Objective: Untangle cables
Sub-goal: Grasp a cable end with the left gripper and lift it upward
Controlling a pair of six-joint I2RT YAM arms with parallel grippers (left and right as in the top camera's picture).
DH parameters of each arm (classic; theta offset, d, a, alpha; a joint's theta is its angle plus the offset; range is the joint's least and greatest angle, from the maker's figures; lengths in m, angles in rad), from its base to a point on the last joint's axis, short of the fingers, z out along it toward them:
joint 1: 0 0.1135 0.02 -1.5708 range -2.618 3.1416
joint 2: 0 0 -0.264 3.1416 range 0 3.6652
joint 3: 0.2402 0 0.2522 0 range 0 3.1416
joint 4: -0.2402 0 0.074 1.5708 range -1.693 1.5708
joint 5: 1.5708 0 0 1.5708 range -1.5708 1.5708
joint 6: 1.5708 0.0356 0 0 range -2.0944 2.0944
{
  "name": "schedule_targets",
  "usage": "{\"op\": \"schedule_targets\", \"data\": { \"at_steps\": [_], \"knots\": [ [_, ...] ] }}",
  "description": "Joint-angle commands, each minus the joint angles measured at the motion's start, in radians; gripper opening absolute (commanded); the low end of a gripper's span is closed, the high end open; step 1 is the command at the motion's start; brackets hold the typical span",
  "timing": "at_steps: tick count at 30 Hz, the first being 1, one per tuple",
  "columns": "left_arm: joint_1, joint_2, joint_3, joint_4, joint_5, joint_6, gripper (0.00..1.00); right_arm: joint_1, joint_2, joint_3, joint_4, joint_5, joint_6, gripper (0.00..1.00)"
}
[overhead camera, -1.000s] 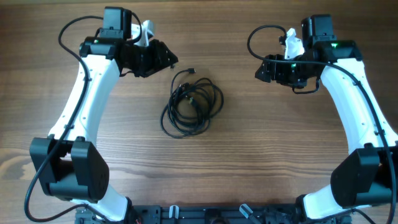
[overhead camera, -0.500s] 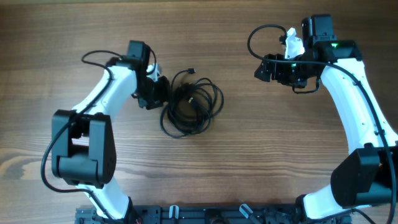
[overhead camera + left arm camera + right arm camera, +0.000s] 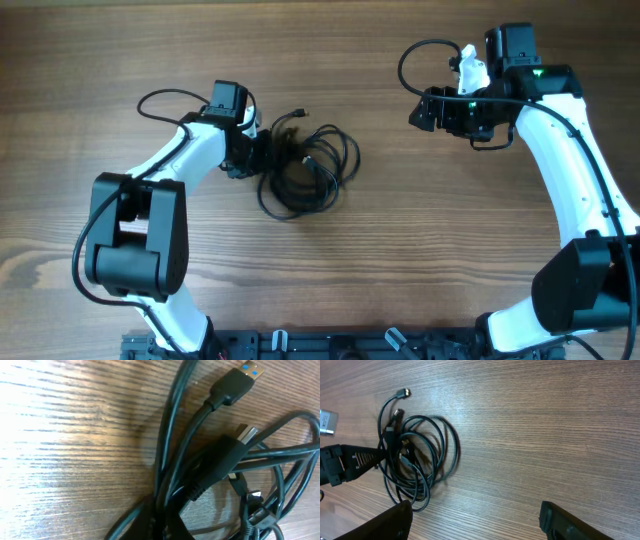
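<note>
Cables (image 3: pixel 308 172) lie coiled at the inner side of the left end effector (image 3: pixel 262 155), whose grip cannot be told; the right end effector (image 3: pixel 417 112), open, hangs well apart.

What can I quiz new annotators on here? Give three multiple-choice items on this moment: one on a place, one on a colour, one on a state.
1. Where is the left gripper?
A) by the arm bases
B) at the left edge of the cables
C) far to the right of the scene

2. What colour is the insert of the USB plug in the left wrist view?
A) blue
B) red
C) white

3. How do the cables lie?
A) straight and apart
B) each wound into its own coil
C) looped over one another in one pile

Answers:
1 B: the overhead view shows the gripper against the pile's left side.
2 A: blue shows at the plug's metal tip.
3 C: the loops cross and overlap in every view.
</note>
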Motion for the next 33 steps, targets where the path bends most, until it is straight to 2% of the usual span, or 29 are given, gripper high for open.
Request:
{"op": "schedule_targets", "data": {
  "at_steps": [1,3,9,14,19,21,24,28,29,31,32,33],
  "knots": [
    [0.004,-0.005,0.039,-0.005,0.130,0.002,0.04,0.003,0.016,-0.006,0.009,-0.026,-0.043,0.83],
    [0.003,-0.055,0.117,-0.016,0.234,-0.032,0.04,0.003,0.014,0.001,0.016,-0.109,-0.095,0.81],
    [0.001,-0.230,0.444,0.060,0.455,-0.357,0.04,0.024,-0.128,0.061,0.019,-0.195,-0.145,0.81],
    [-0.038,-0.291,0.467,0.423,0.520,-0.837,0.04,0.103,-0.360,0.061,0.116,-0.195,-0.141,0.82],
    [-0.091,-0.293,0.467,0.771,0.518,-1.291,0.04,0.178,-0.405,0.060,0.227,-0.194,-0.109,0.82],
    [-0.097,-0.294,0.467,0.888,0.518,-1.421,0.04,0.187,-0.388,0.060,0.261,-0.195,-0.092,0.82],
    [-0.097,-0.294,0.467,0.990,0.518,-1.507,0.04,0.187,-0.354,0.060,0.308,-0.217,-0.091,0.82],
    [-0.103,-0.294,0.467,0.992,0.526,-1.521,0.04,0.188,-0.292,0.060,0.344,-0.243,-0.092,0.80],
    [-0.112,-0.296,0.467,0.998,0.526,-1.525,0.04,0.188,-0.265,0.060,0.355,-0.243,-0.092,0.75],
    [-0.128,-0.296,0.467,0.999,0.526,-1.524,0.04,0.188,-0.225,0.060,0.368,-0.233,-0.092,0.51],
    [-0.130,-0.296,0.467,0.999,0.527,-1.524,0.04,0.188,-0.199,0.060,0.379,-0.231,-0.090,0.24],
    [-0.130,-0.296,0.467,0.998,0.537,-1.514,0.04,0.186,-0.185,0.060,0.387,-0.225,-0.087,0.11]
  ]
}}
